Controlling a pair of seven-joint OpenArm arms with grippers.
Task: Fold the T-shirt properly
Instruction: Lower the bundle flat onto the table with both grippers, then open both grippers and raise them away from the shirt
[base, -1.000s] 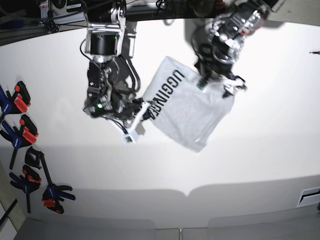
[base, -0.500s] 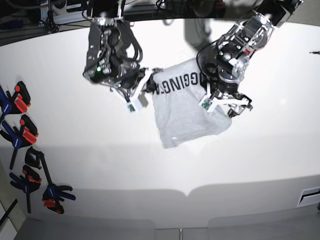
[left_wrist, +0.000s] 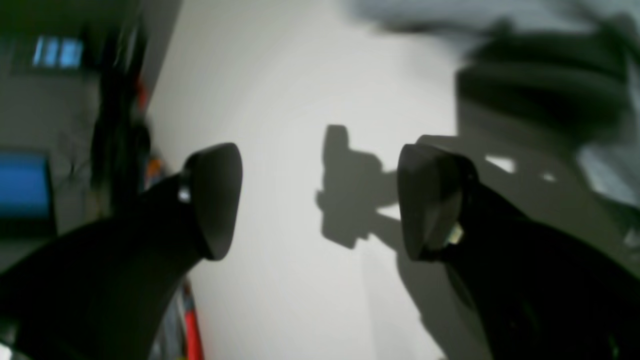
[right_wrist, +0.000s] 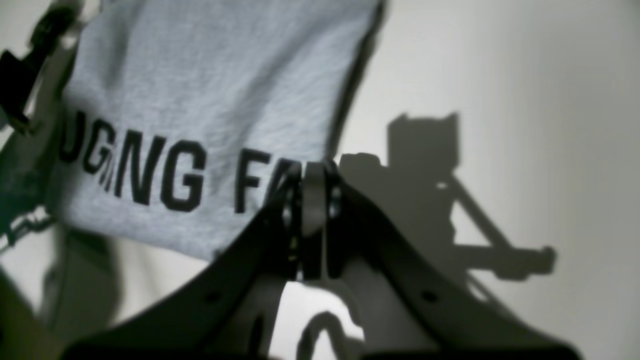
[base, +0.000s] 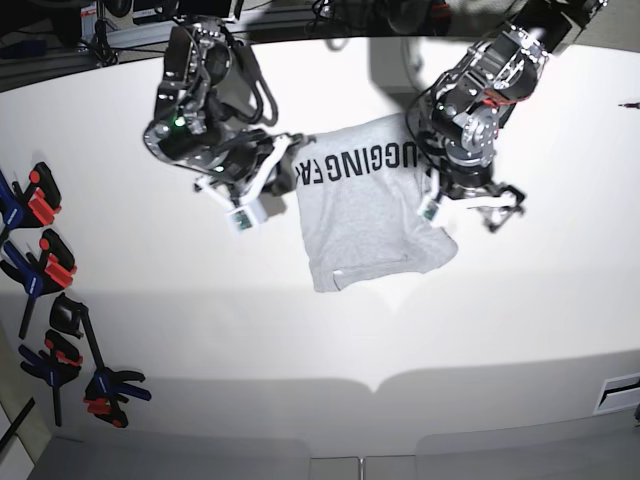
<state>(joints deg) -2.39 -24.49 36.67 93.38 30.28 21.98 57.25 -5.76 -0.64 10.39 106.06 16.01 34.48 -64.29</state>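
The light heather-grey cotton T-shirt (base: 372, 205) with black block lettering lies on the white worktop (base: 520, 300), between the arms. Its lettered edge is pinched by the closed right gripper (right_wrist: 310, 200). Beside it, the left gripper (left_wrist: 320, 200) is spread open, empty.

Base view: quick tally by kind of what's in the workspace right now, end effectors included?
T-shirt: 1
End effectors: 2 (right end effector shut on the T-shirt, left end effector open)
Clamps: about 5, overlapping at the left edge, hard to separate
Total: about 8
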